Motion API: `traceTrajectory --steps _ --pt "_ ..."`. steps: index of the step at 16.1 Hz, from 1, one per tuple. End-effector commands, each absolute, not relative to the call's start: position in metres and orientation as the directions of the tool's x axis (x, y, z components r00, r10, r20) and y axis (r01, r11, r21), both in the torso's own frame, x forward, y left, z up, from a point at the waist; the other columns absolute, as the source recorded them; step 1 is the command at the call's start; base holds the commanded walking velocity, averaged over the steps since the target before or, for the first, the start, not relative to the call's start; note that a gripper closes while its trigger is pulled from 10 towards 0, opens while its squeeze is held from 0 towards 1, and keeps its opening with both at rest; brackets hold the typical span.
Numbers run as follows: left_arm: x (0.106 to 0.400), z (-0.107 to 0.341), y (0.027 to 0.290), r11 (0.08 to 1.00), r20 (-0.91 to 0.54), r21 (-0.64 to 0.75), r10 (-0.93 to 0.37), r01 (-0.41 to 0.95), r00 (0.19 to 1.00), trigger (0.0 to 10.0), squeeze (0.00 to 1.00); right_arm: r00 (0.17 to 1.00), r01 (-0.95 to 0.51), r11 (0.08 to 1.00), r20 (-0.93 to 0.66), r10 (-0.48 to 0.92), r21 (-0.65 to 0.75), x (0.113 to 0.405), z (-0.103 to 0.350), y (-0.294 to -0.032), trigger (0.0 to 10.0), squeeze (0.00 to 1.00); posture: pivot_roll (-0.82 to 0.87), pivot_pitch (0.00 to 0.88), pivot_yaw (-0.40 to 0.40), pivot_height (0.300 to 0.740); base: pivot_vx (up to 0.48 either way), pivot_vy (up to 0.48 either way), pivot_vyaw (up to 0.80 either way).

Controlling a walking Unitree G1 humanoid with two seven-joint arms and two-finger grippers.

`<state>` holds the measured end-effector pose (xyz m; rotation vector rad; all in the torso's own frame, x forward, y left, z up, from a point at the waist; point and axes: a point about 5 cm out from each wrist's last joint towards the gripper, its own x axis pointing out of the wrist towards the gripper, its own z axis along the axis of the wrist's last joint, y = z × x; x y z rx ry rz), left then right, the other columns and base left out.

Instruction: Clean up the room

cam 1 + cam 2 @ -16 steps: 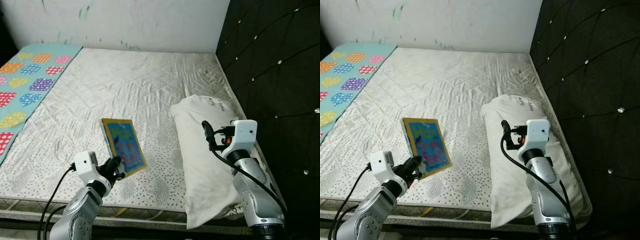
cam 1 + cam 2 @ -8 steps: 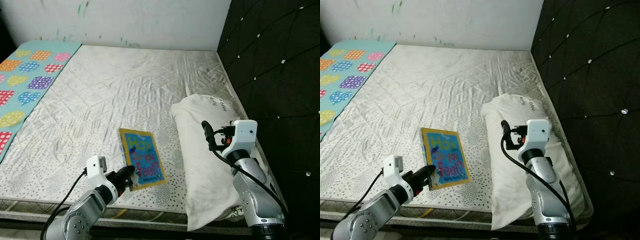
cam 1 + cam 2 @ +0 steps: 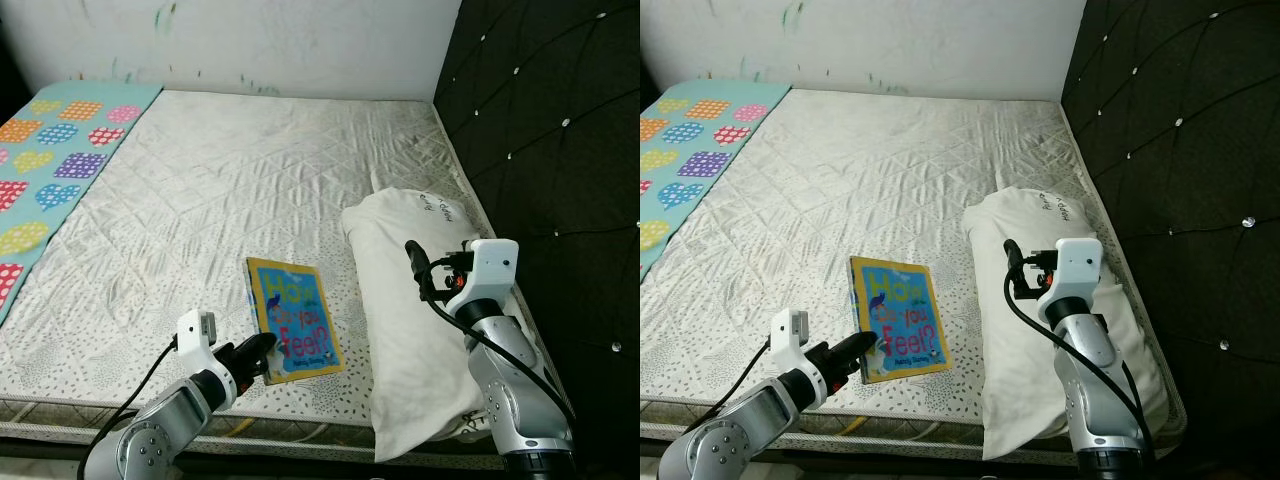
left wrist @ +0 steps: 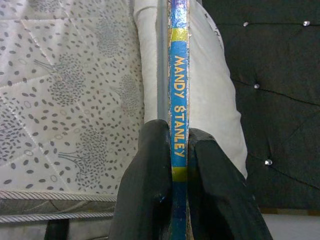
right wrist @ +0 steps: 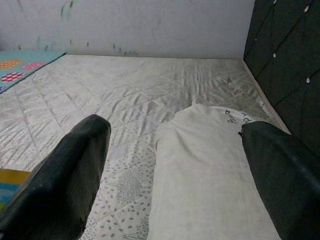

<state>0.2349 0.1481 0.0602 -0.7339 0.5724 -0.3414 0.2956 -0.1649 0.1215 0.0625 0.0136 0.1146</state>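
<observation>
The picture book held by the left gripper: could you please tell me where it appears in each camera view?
Left eye view: book, low centre, left of the pillow.
Right eye view: low, left of centre.
Left wrist view: spine edge-on between the left gripper fingers.
Right wrist view: one corner at the lower left edge.
Shared landmark: the pillow.
</observation>
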Motion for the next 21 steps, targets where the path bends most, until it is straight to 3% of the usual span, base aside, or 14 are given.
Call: traceTrajectory --steps 1,6,10,19,21 --pt "0.235 0.068 0.148 0.687 -0.333 -0.716 -0.495 0.126 0.803 10.0 0.0 0.993 -0.116 0.991 -0.006 0.116 0.07 0.294 0.123 -0.166 10.0 0.0 -0.14 0.063 -0.017 0.74 0.0 0.0 0.0" --pt "0.235 0.069 0.149 0.692 -0.341 -0.711 -0.494 0.124 0.8 10.0 0.0 0.992 -0.125 0.99 -0.009 0.125 0.073 0.293 0.123 -0.164 10.0 0.0 -0.14 0.069 -0.016 0.697 0.0 0.0 0.0" --pt "0.247 0.073 0.164 0.741 -0.311 -0.671 -0.324 0.035 0.894 10.0 0.0 0.992 -0.127 0.989 -0.01 0.128 0.073 0.292 0.123 -0.163 10.0 0.0 -0.14 0.074 -0.015 0.687 0.0 0.0 0.0" --pt "0.243 0.07 0.164 0.751 -0.32 -0.66 -0.31 0.024 0.895 10.0 0.0 0.987 -0.157 0.985 -0.017 0.159 0.072 0.291 0.121 -0.16 10.0 0.0 -0.14 0.084 -0.018 0.629 0.0 0.0 0.0" --pt "0.247 0.074 0.174 0.773 -0.286 -0.633 -0.18 -0.045 0.941 10.0 0.0 0.977 -0.214 0.974 -0.007 0.215 0.072 0.291 0.123 -0.157 10.0 0.0 -0.14 0.084 -0.018 0.629 0.0 0.0 0.0"
